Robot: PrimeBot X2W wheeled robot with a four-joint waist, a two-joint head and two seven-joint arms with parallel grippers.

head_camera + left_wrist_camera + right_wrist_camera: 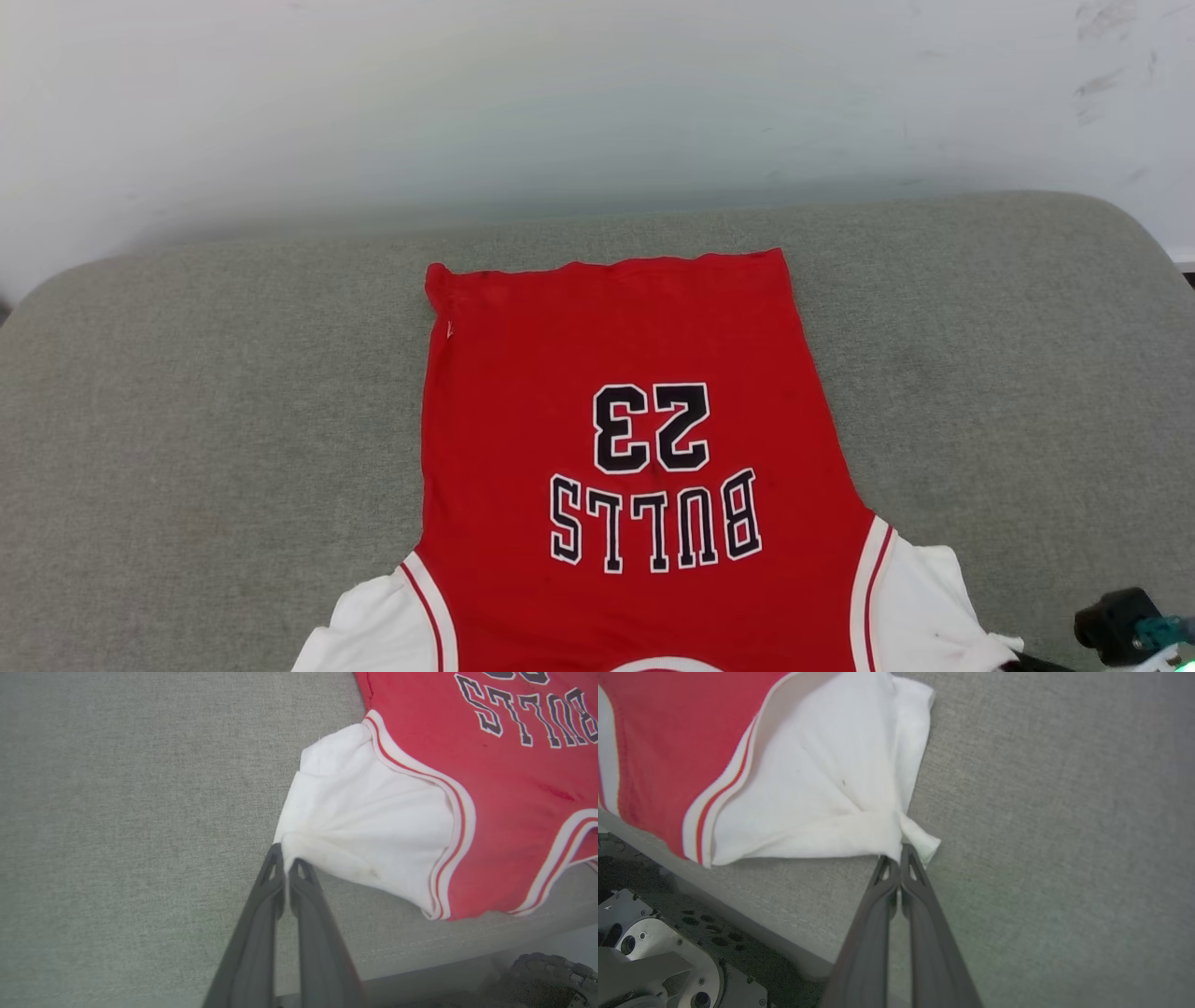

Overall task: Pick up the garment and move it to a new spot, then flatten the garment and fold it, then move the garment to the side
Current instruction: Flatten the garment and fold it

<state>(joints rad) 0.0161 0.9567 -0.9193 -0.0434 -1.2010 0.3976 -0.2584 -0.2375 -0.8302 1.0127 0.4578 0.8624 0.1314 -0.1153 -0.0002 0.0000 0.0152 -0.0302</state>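
Two closed grips are holding the garment (635,373), which is lying printed side up on the grey cushion (187,420), collar toward the robot. The left gripper (286,861) is pinching one white sleeve (364,812) at its edge, the right gripper (900,851) is pinching the other, fingers lying low. Flattening seems to be in hand; next the arms should be pulling outward evenly.

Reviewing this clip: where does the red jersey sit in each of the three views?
Head view: the garment lies flat at centre, running off the bottom edge, lettering upside down.
Left wrist view: upper right; its white sleeve is pinched by the left end effector.
Right wrist view: upper left; the other white sleeve is pinched by the right end effector.
Shared landmark: the grey cushion underneath.
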